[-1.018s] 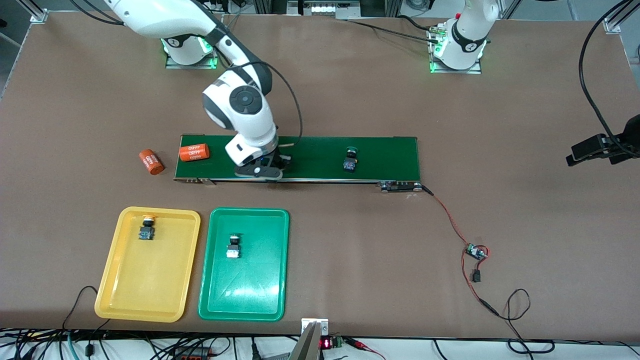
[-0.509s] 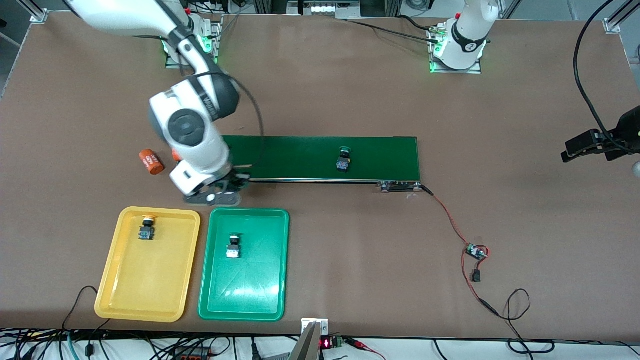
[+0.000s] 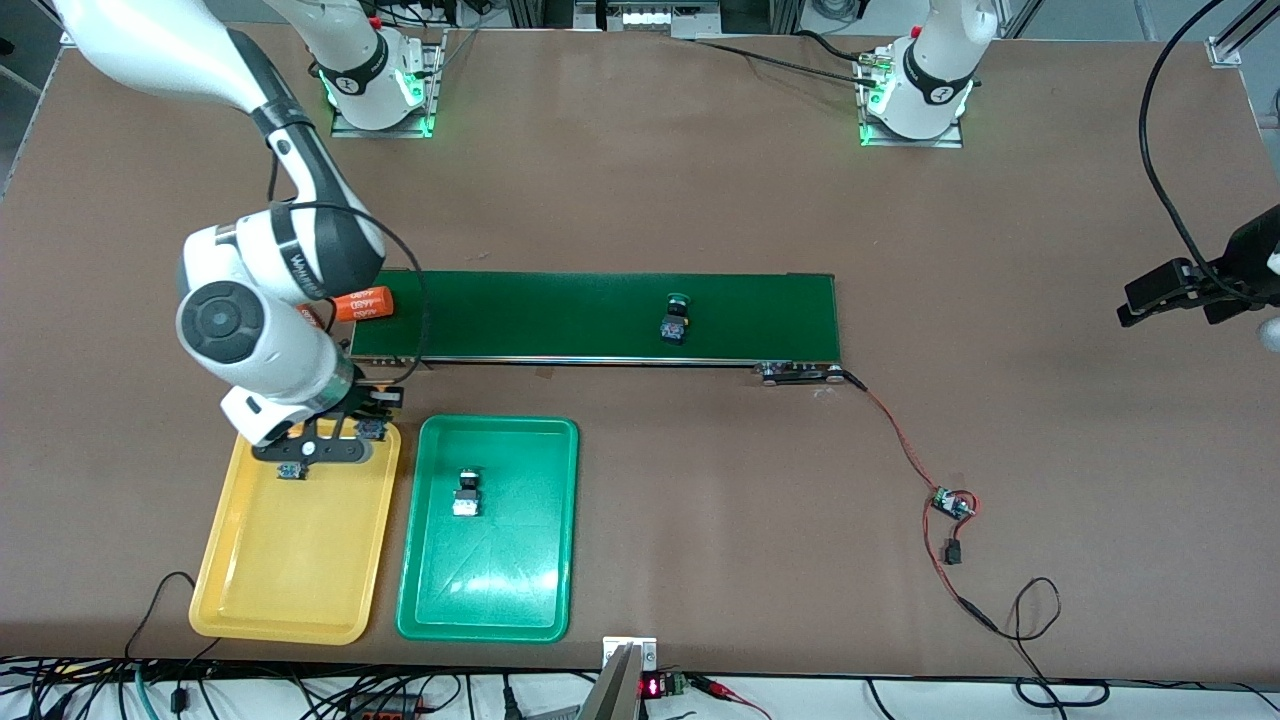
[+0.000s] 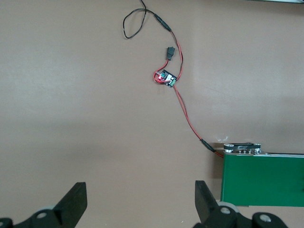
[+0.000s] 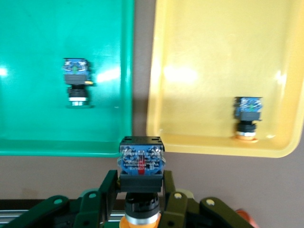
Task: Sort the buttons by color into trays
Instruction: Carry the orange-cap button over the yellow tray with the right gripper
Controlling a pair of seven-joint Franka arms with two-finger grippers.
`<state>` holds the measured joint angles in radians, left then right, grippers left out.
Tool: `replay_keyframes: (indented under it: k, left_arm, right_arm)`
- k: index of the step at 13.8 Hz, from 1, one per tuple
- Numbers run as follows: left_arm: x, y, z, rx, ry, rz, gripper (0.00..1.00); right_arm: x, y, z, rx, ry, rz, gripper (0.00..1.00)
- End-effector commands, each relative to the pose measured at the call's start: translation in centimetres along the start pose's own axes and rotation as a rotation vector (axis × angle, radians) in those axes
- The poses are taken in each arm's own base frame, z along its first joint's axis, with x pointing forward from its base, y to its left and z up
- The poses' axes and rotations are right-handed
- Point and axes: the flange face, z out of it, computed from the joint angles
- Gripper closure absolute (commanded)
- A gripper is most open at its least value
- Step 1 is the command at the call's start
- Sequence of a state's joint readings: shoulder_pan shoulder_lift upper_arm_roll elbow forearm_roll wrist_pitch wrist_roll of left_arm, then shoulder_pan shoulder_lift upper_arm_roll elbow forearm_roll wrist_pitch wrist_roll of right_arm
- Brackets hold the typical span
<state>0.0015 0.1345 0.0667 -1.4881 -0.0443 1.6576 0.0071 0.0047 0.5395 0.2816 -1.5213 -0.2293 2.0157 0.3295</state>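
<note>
My right gripper (image 3: 362,422) is shut on a yellow-capped button (image 3: 373,430) and holds it over the yellow tray's (image 3: 290,580) far corner, beside the green tray (image 3: 500,590). In the right wrist view the fingers grip the held button (image 5: 141,159) by its black body, orange cap toward the wrist. A yellow button (image 5: 247,116) lies in the yellow tray (image 5: 213,47); the gripper partly hides it in the front view (image 3: 291,470). One green button (image 3: 466,492) lies in the green tray. Another green button (image 3: 676,318) sits on the belt. My left gripper (image 3: 1180,290) hangs open and empty over bare table.
The dark green conveyor belt (image 3: 560,315) runs across the table's middle, with an orange "4680" cylinder (image 3: 362,303) on its end toward the right arm. A red wire with a small circuit board (image 3: 950,503) trails from its other end; the left wrist view shows the board (image 4: 166,78).
My right arm has swung from the belt to the yellow tray's far rim with the yellow button in its grip. The green button on the belt has drifted toward the right arm's end.
</note>
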Motion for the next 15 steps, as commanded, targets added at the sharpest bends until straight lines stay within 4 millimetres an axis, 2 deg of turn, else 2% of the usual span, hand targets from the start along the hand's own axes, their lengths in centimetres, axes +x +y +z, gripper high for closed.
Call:
replay_keyframes:
  k: [1,3,6,11,13,15]
  left_arm:
    - [-1.4,-0.7,-0.5,0.009,-0.021,-0.009,0.0]
    - [-1.4,-0.5,-0.9,0.01,-0.012,-0.005,0.0]
    - [-1.4,-0.5,-1.3,0.01,-0.007,-0.005,0.0]
    - [-2.0,-0.5,-1.1,0.009,-0.056,-0.043,0.0]
    - [-2.1,-0.3,-1.3,0.01,-0.053,-0.046,0.0]
    - [-2.1,-0.6,-1.3,0.018,-0.052,-0.035,0.0]
  right_arm:
    - [0.8,2.5,-0.4,0.014,-0.012,-0.027,0.91]
    - [0.8,3.9,-0.3,0.007,-0.026,-0.039,0.9]
    - [1.3,7.3,0.4,-0.014,-0.034,-0.084,0.9]
    - [2.0,8.2,1.4,-0.013,-0.003,-0.093,0.9]
    - [2.8,8.2,2.5,-0.006,0.046,-0.097,0.9]
    - [3.6,9.1,3.5,-0.009,0.096,-0.086,0.9]
